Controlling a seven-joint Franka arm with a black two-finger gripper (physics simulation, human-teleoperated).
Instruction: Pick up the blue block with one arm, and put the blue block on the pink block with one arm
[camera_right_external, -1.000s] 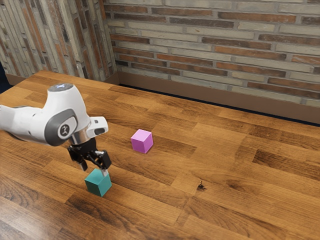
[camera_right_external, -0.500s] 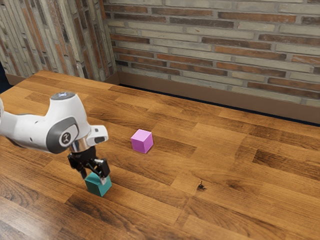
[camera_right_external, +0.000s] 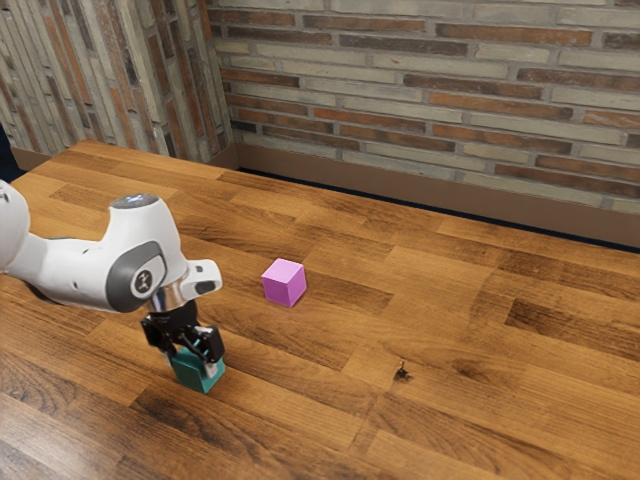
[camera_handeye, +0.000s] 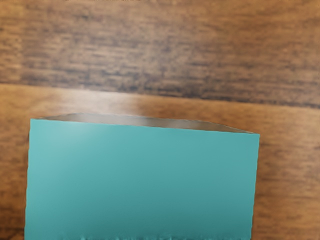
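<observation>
Toward the exterior view's left, on the brown plank-wood table (camera_right_external: 450, 330), the small teal-blue block (camera_right_external: 200, 376) sits flat on the boards under the white robot arm (camera_right_external: 90, 265). By my reading it has not been lifted, so the task is at its opening step, the grasp, with nothing finished yet. Further toward the exterior view's right and a little deeper into the scene stands the pink cube block (camera_right_external: 284, 282), well apart from the blue block, square on the table with nothing on its top. What is left, as I judge it, is securing the hold, raising the blue block, carrying it across to the pink block and setting it down there. Further right again a tiny dark speck (camera_right_external: 402, 372) lies on the wood, too small to identify and clear of the likely path. As for the black two-finger tool (camera_right_external: 187, 350), it is lowered over the upper part of the blue block with one finger on each side. The fingers look spread wide, so I take the tool as open and straddling the block rather than clamping it, though contact at the sides is hard to read. From the wrist view the blue block (camera_handeye: 142, 180) lies right beneath the hand with bare table (camera_handeye: 160, 50) beyond it, which suggests the hand is well centred for closing.
</observation>
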